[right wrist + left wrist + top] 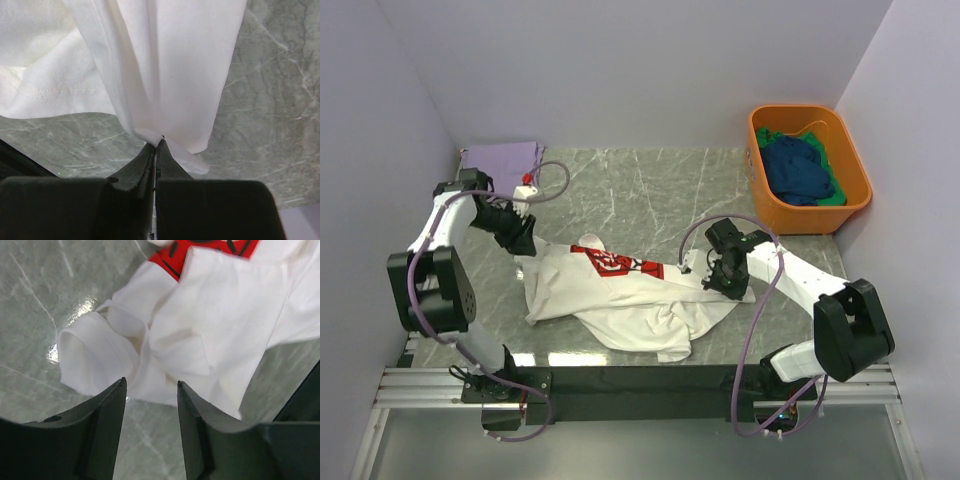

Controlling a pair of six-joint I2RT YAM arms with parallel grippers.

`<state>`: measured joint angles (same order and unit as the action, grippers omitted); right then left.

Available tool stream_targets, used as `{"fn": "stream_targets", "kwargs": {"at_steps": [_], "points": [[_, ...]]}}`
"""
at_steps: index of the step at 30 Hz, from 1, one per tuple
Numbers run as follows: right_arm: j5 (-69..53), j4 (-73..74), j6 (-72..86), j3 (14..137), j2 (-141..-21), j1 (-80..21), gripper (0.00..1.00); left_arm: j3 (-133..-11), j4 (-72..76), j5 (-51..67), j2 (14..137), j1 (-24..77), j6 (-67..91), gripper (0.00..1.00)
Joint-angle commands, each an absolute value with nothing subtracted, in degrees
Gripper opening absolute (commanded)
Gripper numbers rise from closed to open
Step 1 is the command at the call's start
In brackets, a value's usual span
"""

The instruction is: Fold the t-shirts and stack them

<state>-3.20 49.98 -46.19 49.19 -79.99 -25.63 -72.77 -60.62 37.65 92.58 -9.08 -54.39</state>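
Sprawling across the middle of the grey marbled table (pixel 650 190), the white shirt (pixel 620 300) lies crumpled, its red panel (pixel 610 263) facing up near its far edge. The right gripper (pixel 708 275) sits at the shirt's right end. In the right wrist view its jaws are pressed together on a bunched fold of the white cloth (pixel 165 65), which spreads away from the fingertips (pixel 157 145). The left gripper (pixel 520 240) is at the shirt's far left corner. In the left wrist view its fingers stand well apart (pixel 150 385), holding nothing, with a rumpled sleeve (pixel 95 355) lying just beyond their tips.

The orange tub (pixel 790 215) stands in the far right corner of the table, well apart from the white shirt. A dark blue shirt (pixel 798 170) fills most of it, and a green shirt (pixel 836 196) shows at its edges.

A lavender shirt (pixel 502 157) lies flat in the far left corner, beyond the left arm.
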Motion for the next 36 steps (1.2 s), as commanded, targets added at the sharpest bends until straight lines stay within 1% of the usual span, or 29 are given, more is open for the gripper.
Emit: {"fn": "stream_targets", "kwargs": {"at_steps": [1, 2, 4, 6, 7, 8, 9, 10, 12, 13, 14, 15, 16, 19, 20, 24, 26, 29, 32, 36], "points": [[-3.95, 50.80, -44.74, 50.98, -80.24, -25.93, 0.00, -77.94, -61.00, 39.91, 97.20, -9.05, -37.04, 0.54], [-4.04, 50.97, -44.56, 51.24, -80.24, -25.93, 0.00, -78.83, -61.78, 39.82, 97.90, -9.05, -36.05, 0.55], [-4.22, 51.24, -43.86, 51.50, -79.98, -25.93, 0.00, -79.28, -62.76, 38.77, 97.56, -8.97, -31.59, 0.69], [-4.66, 51.42, -43.51, 51.94, -80.16, -25.93, 0.00, -78.49, -61.09, 35.70, 93.89, -8.00, -28.49, 0.71], [-4.66, 51.42, -43.07, 52.03, -80.24, -25.93, 0.00, -77.01, -60.30, 34.38, 92.30, -6.26, -25.61, 0.73], [-4.57, 51.33, -42.89, 52.12, -80.42, -25.84, 0.00, -75.86, -58.99, 32.10, 88.72, -5.11, -23.40, 0.79], [-4.48, 51.24, -42.72, 52.12, -80.51, -25.93, 0.00, -74.63, -56.10, 29.56, 87.12, -3.62, -21.46, 0.80], [-4.40, 50.89, -42.54, 52.03, -80.51, -25.93, 0.00, -72.36, -55.29, 23.96, 85.62, -0.47, -19.44, 0.85], [-4.22, 50.54, -42.36, 51.86, -80.77, -25.93, 0.00, -69.36, -51.18, 19.01, 80.72, 4.46, -18.20, 0.84], [-4.22, 50.54, -42.28, 51.77, -80.95, -25.93, 0.00, -66.13, -49.50, 12.98, 79.12, 8.66, -16.71, 0.84], [-4.13, 50.45, -42.19, 51.85, -81.03, -25.93, 0.00, -64.53, -48.18, 10.14, 77.62, 10.96, -16.09, 0.84], [-4.04, 50.36, -42.19, 51.86, -81.30, -25.93, 0.00, -63.12, -46.86, 6.37, 75.87, 13.07, -15.04, 0.81], [-3.87, 50.54, -42.36, 51.94, -81.30, -25.93, 0.00, -61.37, -45.71, 0.41, 75.68, 17.19, -13.29, 0.76], [-3.52, 50.54, -42.28, 52.21, -81.30, -25.84, 0.00, -59.60, -45.53, -7.53, 77.34, 23.09, -11.00, 0.68], [-3.52, 50.54, -42.28, 52.38, -81.47, -25.93, 0.00, -59.24, -45.09, -12.08, 78.30, 24.33, -10.55, 0.67], [-3.34, 50.36, -42.19, 52.47, -82.00, -25.93, 0.00, -57.66, -43.51, -18.89, 81.12, 29.25, -8.88, 0.67], [-3.25, 50.19, -42.10, 52.38, -82.09, -25.93, 0.00, -56.43, -41.41, -20.82, 82.26, 29.97, -8.18, 0.66], [-3.16, 50.10, -41.92, 52.38, -82.26, -25.93, 0.00, -53.88, -38.77, -22.76, 83.58, 30.76, -8.09, 0.69], [-3.08, 50.27, -41.92, 52.29, -82.18, -25.84, 0.00, -52.12, -36.39, -25.83, 85.16, 30.94, -8.17, 0.68], [-3.08, 50.36, -41.75, 51.94, -82.00, -26.01, 0.00, -51.24, -32.70, -29.61, 85.60, 30.94, -9.67, 0.64]]}}
